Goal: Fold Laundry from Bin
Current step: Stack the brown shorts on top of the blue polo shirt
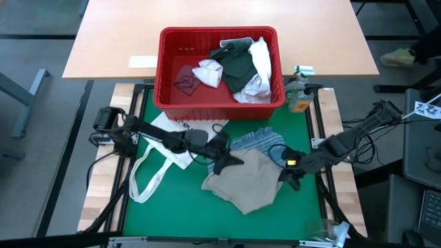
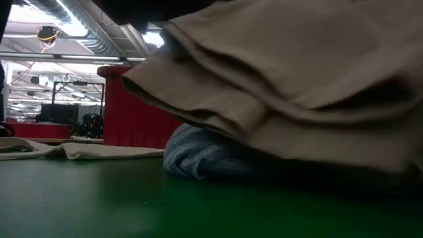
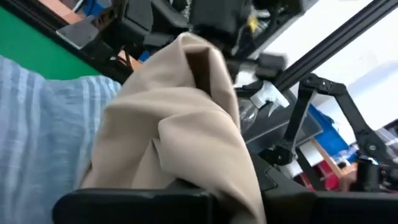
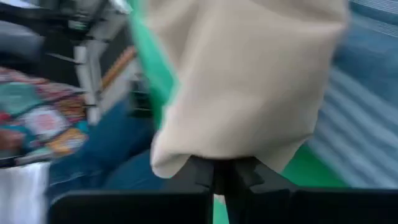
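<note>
With the crumpled tan cotton shirt (image 1: 242,184) pinched by the closed left gripper (image 1: 231,160) and closed right gripper (image 1: 286,172), the blue-striped cloth (image 1: 260,141) beneath could be dragged along.

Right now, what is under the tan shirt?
The blue-striped cloth lies bunched on the green mat beneath the tan shirt, which both tools hold: left tool, right tool. How far the cloth reaches under it is covered.
</note>
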You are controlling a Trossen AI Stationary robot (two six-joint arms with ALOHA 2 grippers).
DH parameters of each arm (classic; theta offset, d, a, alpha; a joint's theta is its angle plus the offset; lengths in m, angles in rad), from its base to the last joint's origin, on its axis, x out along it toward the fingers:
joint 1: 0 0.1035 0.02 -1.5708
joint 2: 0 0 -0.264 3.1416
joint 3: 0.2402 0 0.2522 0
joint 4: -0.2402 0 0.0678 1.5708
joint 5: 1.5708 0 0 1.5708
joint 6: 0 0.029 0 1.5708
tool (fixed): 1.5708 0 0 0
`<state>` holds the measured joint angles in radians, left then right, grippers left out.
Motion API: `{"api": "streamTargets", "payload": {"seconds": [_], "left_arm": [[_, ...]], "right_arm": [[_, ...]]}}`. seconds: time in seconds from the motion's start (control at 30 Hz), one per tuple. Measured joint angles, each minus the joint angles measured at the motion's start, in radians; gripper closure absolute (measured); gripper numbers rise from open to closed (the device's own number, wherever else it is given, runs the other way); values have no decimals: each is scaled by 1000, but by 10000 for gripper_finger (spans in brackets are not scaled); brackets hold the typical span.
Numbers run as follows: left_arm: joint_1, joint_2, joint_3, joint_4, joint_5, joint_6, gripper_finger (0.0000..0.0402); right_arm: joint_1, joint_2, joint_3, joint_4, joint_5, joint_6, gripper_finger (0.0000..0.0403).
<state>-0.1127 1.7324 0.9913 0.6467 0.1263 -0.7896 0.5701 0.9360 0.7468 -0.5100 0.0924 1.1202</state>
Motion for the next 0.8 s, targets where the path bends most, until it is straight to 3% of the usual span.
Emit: {"api": "streamTargets", "payload": {"seconds": [0.23,0.57,0.67,0.8], "left_arm": [[-166,-1,34,-9,-238,-18,390],[-345,21,61,-19,-633,-81,391],[-364,50,61,-12,-701,-165,391],[-355,94,61,2,-709,-263,392]], "right_arm": [[0,-1,169,-43,-109,-4,386],[-1,0,254,-216,-103,-55,391],[-1,0,254,-259,-71,-56,396],[-36,-4,254,-318,-8,-59,398]]}}
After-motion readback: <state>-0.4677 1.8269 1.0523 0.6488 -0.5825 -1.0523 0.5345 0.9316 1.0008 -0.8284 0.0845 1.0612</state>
